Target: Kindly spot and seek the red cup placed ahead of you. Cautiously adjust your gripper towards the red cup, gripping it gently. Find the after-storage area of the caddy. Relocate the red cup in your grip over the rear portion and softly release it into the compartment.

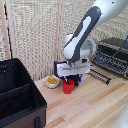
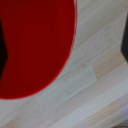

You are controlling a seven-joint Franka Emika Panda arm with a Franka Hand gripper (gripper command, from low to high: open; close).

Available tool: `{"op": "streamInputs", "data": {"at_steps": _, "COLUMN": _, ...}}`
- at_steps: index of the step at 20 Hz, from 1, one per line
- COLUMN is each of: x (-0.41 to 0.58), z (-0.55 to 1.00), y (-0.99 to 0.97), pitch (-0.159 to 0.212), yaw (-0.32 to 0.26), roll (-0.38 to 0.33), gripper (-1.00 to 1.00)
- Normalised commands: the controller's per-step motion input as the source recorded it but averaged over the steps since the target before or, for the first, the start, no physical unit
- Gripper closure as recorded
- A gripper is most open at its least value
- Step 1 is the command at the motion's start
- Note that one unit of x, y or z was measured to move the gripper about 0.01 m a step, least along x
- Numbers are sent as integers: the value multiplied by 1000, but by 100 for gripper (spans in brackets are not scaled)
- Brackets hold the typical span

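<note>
At the exterior view's left stands one caddy [image 1: 20, 100], a large black box with upright walls and a cross divider splitting it into two bays; the rear portion [image 1: 11, 75] is the far bay and the front bay lies nearer the camera. To the right of the caddy, well apart from it on the light wooden table [image 1: 95, 107], sits one cream bowl [image 1: 51, 81] holding yellow pieces. Just beside the bowl, on its right and slightly nearer, stands the one red cup [image 1: 68, 87], upright on the table. Directly above the cup hangs the single gripper [image 1: 70, 80], its dark blue-tipped fingers [image 1: 78, 79] reaching down around the cup's rim; they do not yet press on the cup but stand loose about it. The wrist view is filled at the upper left by the red cup [image 2: 35, 45], seen very close over pale wood. At the far right sits one dark metal toaster oven [image 1: 114, 55], with a rack [image 1: 100, 76] lying on the table before it.
</note>
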Motion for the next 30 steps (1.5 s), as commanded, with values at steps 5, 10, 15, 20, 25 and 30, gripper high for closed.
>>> {"op": "streamInputs", "data": {"at_steps": 5, "x": -33, "z": -222, "y": 0, "pitch": 40, "yaw": 1, "roll": -15, "gripper": 100}}
{"op": "streamInputs", "data": {"at_steps": 10, "x": -49, "z": -185, "y": 0, "pitch": 55, "yaw": 0, "roll": -2, "gripper": 100}}
{"op": "streamInputs", "data": {"at_steps": 15, "x": -90, "z": -143, "y": -2, "pitch": 56, "yaw": -4, "roll": 0, "gripper": 100}}
{"op": "streamInputs", "data": {"at_steps": 20, "x": -7, "z": 187, "y": 0, "pitch": 64, "yaw": -23, "roll": 0, "gripper": 100}}
{"op": "streamInputs", "data": {"at_steps": 25, "x": 168, "z": 858, "y": 0, "pitch": 110, "yaw": -68, "roll": 9, "gripper": 100}}
{"op": "streamInputs", "data": {"at_steps": 30, "x": 281, "z": 934, "y": 17, "pitch": 88, "yaw": -64, "roll": 12, "gripper": 100}}
